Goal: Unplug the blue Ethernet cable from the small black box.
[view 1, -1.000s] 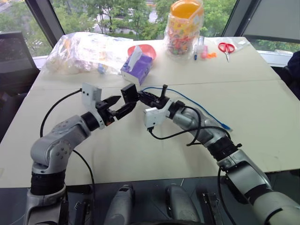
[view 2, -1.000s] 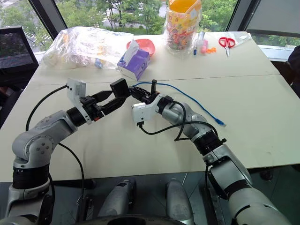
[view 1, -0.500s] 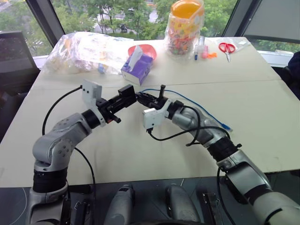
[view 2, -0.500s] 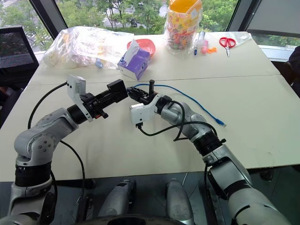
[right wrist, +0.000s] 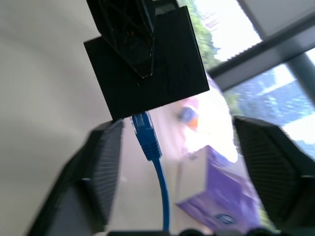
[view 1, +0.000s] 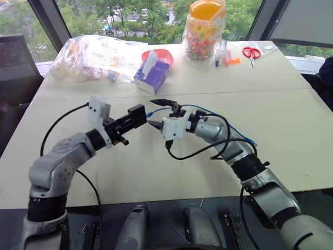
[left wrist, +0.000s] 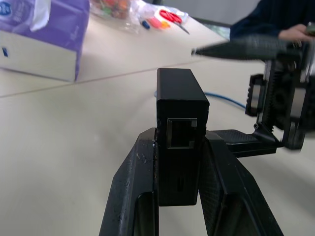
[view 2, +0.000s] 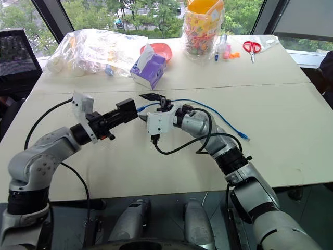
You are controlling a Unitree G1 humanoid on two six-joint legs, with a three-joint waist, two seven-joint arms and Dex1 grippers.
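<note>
The left gripper (view 1: 136,115) clamps the small black box (view 1: 137,112), and the spread right gripper (view 1: 157,113) crowds its 3 o'clock side. At 1 o'clock stands the tissue box (view 1: 151,77); toward 6 o'clock the table (view 1: 156,172) lies bare.

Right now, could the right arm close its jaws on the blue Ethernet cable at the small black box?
Probably yes: the right gripper has its jaws open on either side of the blue Ethernet cable beside the small black box, with nothing between.
</note>
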